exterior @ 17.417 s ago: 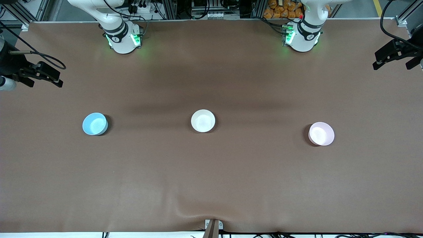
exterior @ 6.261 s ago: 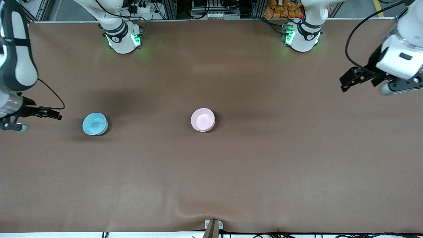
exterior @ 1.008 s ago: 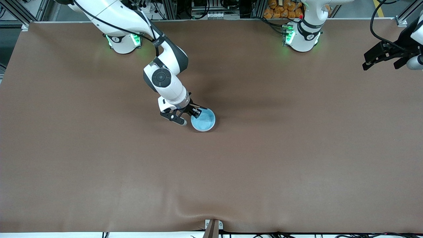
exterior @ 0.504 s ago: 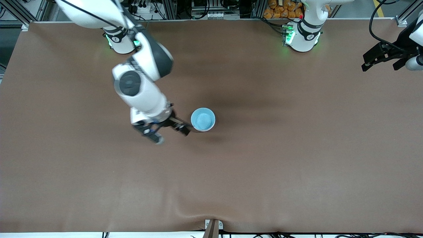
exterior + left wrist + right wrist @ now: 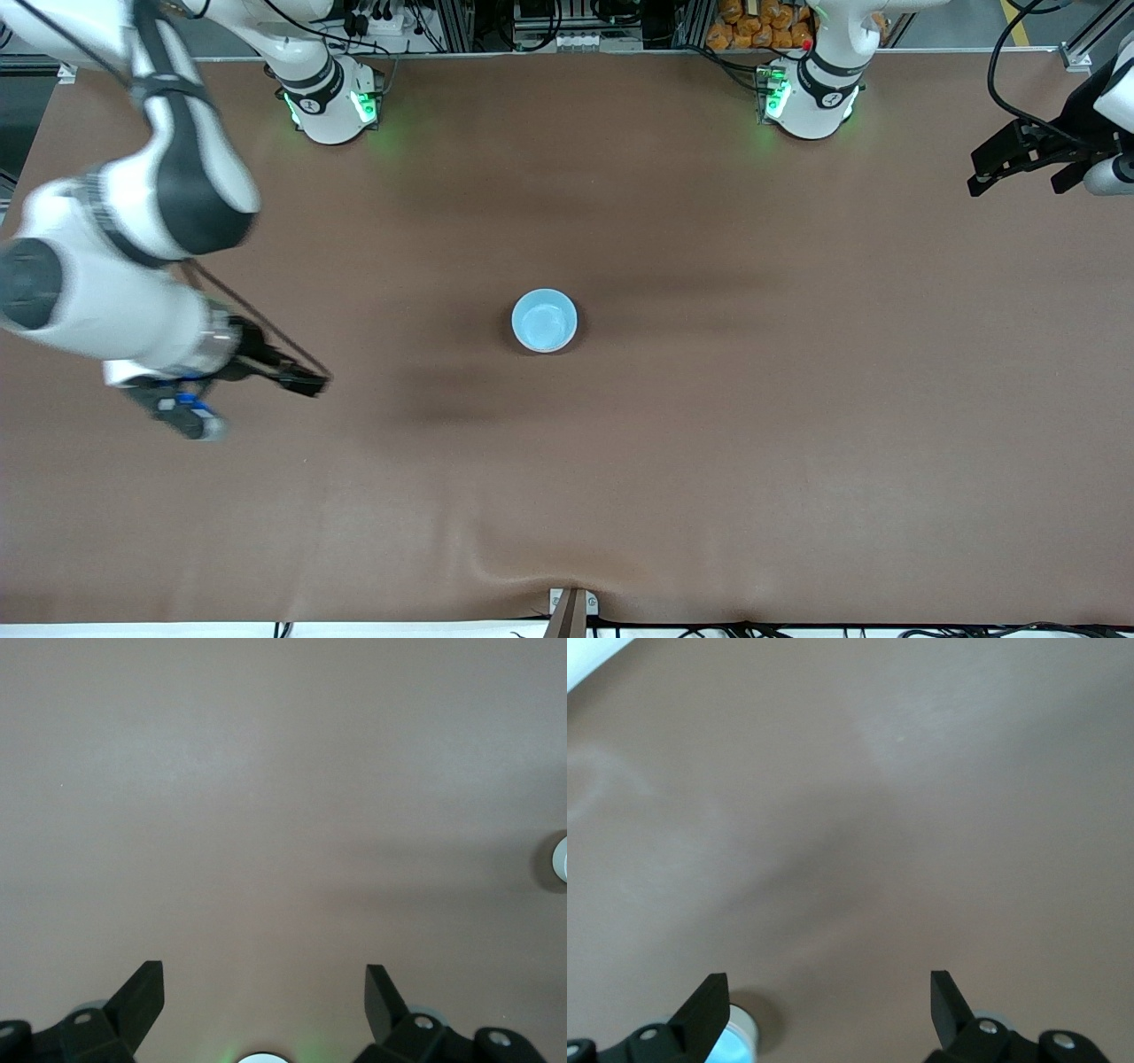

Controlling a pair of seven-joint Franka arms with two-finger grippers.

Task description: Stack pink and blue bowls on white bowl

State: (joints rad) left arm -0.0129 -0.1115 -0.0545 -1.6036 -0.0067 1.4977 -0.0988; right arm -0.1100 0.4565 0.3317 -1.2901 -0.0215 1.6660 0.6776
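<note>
Blue bowl [image 5: 544, 320]: mid-table, topmost of the stack. Right gripper [image 5: 297, 381]: jaws wide, empty, over the table's right-arm end. Left gripper [image 5: 997, 164]: wide, empty, waiting over the left-arm end.

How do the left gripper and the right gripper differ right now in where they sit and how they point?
The right gripper hangs over bare table toward the right arm's end, level with the blue bowl; the left gripper waits at the table's edge at the left arm's end, up near the bases. In the front view the right one's fingers point toward the bowl, the left one's down and inward. Both are open and empty.
</note>
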